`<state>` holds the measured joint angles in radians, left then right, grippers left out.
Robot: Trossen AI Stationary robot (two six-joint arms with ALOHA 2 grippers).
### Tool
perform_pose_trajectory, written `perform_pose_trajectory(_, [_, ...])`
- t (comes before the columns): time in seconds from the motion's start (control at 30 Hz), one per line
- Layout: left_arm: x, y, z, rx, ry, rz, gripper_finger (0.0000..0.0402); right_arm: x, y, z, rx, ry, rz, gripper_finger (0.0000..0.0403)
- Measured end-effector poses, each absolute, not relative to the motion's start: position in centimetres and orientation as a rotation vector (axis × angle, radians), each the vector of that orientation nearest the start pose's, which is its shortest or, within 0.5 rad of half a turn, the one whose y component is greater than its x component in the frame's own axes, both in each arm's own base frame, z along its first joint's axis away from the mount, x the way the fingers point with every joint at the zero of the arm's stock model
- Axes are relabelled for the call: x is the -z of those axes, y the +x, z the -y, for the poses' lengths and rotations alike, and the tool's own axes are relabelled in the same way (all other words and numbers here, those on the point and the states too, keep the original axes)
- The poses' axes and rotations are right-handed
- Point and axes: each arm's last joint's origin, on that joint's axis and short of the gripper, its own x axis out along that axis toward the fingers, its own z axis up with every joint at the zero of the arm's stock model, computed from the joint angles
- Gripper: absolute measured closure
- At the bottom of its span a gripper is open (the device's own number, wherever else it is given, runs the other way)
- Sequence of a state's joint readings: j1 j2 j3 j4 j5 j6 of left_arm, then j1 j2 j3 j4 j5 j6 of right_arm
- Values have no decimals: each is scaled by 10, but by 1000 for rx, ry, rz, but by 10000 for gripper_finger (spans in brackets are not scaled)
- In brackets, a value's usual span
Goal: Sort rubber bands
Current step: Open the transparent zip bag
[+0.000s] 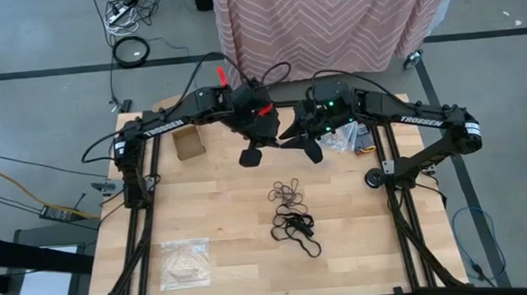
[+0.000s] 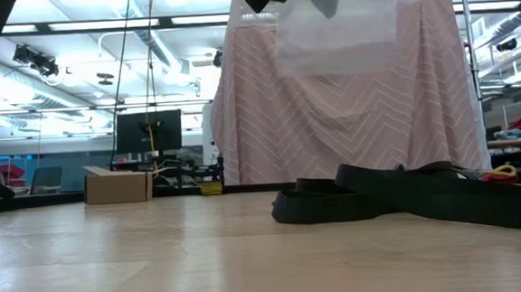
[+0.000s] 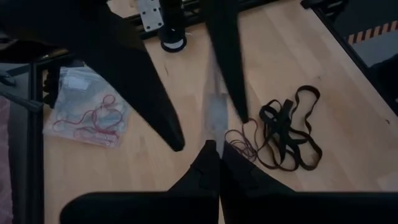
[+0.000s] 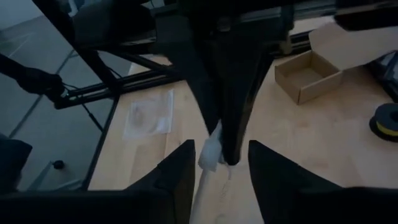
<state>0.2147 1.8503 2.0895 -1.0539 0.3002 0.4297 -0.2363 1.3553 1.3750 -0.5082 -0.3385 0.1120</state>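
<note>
A clear plastic bag (image 2: 335, 28) hangs high over the table's far middle, with my left gripper (image 3: 214, 146) shut on it. My right gripper (image 4: 221, 148) faces it, open, one finger on either side of the bag and of the left fingertips; whether it touches the bag I cannot tell. Loose rubber bands lie on the table below: a small tan-brown heap (image 1: 289, 194) and larger black loops (image 1: 296, 229). My left gripper pinches a thin strip of the clear bag (image 3: 215, 118) between its two shut fingers, which slant downward. In the low view the bag hangs as a flat sheet, lifted well clear of the table.
A second clear bag with red and blue-teal bands (image 3: 87, 115) lies at the far right by the right arm's base. Another bag (image 1: 184, 261) lies near the front left. An open cardboard box (image 1: 188, 142) stands far left, and a small roll (image 1: 374, 179) right.
</note>
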Motion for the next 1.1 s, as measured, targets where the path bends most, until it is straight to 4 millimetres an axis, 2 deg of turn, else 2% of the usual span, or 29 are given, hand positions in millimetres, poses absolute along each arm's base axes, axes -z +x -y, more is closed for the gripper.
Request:
perform_pose_trajectory(0.4, [-403,374,-73,251,193,-764,401,-381,285,59,-75,233,-475,390])
perform_pose_trajectory(0.6, [-408,369,-73,242,194,-787,401,-381,286,59,-70,224,-473,388])
perform_pose_trajectory(0.7, [-419,363,-73,216,209,-786,401,-381,286,59,-70,221,-470,391])
perform_pose_trajectory(0.93, [-461,341,-77,147,249,-709,401,-384,285,59,-70,217,-461,392])
perform_pose_trajectory(1.1, [-479,321,-76,80,281,-671,401,-382,285,60,-59,219,-478,392])
